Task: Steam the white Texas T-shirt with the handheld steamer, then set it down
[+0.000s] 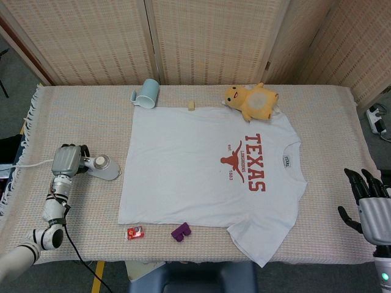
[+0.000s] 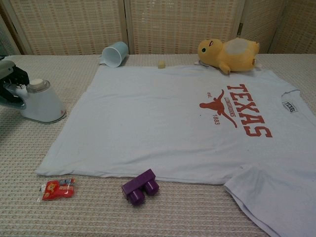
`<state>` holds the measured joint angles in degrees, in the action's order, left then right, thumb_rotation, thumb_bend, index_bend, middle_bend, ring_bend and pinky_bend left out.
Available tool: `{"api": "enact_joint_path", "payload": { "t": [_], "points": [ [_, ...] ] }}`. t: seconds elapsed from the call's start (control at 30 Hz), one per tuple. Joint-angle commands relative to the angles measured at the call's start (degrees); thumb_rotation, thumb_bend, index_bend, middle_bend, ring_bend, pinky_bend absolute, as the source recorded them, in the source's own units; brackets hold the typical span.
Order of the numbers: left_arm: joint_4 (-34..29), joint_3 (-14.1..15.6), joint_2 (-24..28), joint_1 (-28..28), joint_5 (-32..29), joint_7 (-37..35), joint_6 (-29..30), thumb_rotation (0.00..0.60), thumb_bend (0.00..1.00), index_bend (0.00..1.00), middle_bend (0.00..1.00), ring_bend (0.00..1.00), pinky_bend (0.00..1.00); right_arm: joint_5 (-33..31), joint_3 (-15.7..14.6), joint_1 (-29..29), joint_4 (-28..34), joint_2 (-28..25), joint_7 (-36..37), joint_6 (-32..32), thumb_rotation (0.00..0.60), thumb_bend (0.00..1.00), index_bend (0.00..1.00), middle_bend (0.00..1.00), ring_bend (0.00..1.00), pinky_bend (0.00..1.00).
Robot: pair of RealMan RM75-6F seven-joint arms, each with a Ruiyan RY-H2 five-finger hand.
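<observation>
Head and chest views of a tabletop covered with a woven cloth. The white Texas T-shirt lies spread flat at centre, print side up, its red lettering toward the right half and one sleeve reaching the near edge. The handheld steamer sits on the cloth just left of the shirt's left hem, apart from the fabric, its white body with a round cap plain in the chest view. The left robot hand is wrapped around the steamer's handle, dark fingers curled over it; the chest view shows the same hand at the frame's left edge, clamped on the handle end. A white cable runs from the steamer off the left edge of the tabletop. The right robot hand hovers at the far right near the table's edge, fingers apart and upright, holding nothing. Behind the shirt's top edge: a pale blue cup lying on its side, a small cream block, and a yellow plush toy touching the shirt's upper corner. In front of the lower hem: a red packet and a purple block, the block just beside the hem
</observation>
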<state>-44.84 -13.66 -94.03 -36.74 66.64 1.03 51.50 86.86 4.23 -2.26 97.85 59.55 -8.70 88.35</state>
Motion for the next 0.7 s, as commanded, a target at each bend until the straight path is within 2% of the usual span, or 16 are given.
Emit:
{"api": "enact_joint_path", "payload": {
  "t": [0.03,0.17,0.37,0.53,0.7],
  "points": [
    [2.9,0.6,-2.3,-0.6,2.6,-5.1,1.2,0.600,0.36,0.68,0.71,0.55,0.50,-0.2,-0.1,-0.1,0.0,0.1,0.2,-0.3,0.600,0.26,0.00,0.13,0.04,0.16],
    [5.0,2.3,-2.8,-0.8,5.9,-10.4,1.5,0.600,0.36,0.77,0.81,0.64,0.62,-0.8,-0.6,-0.6,0.1,0.2,0.8,-2.4,0.600,0.26,0.00,0.13,0.04,0.16],
    [7.7,4.0,-3.5,-1.0,9.4,-18.1,2.5,0.600,0.36,0.84,0.90,0.72,0.70,-0.9,-2.5,-3.3,1.7,-0.4,2.0,-9.9,0.600,0.26,0.00,0.13,0.04,0.16],
    [7.5,3.4,-2.5,-0.9,10.6,-25.1,4.9,0.600,0.37,0.89,0.96,0.78,0.73,-0.5,-3.8,-6.8,3.4,-1.0,3.0,-17.3,0.600,0.26,0.00,0.13,0.04,0.16],
    [5.4,1.5,0.0,-0.8,10.8,-29.5,8.6,0.600,0.37,0.90,0.98,0.79,0.74,1.2,-4.2,-10.5,3.7,0.2,3.5,-22.4,0.600,0.27,0.00,0.13,0.02,0.16]
  ]
}}
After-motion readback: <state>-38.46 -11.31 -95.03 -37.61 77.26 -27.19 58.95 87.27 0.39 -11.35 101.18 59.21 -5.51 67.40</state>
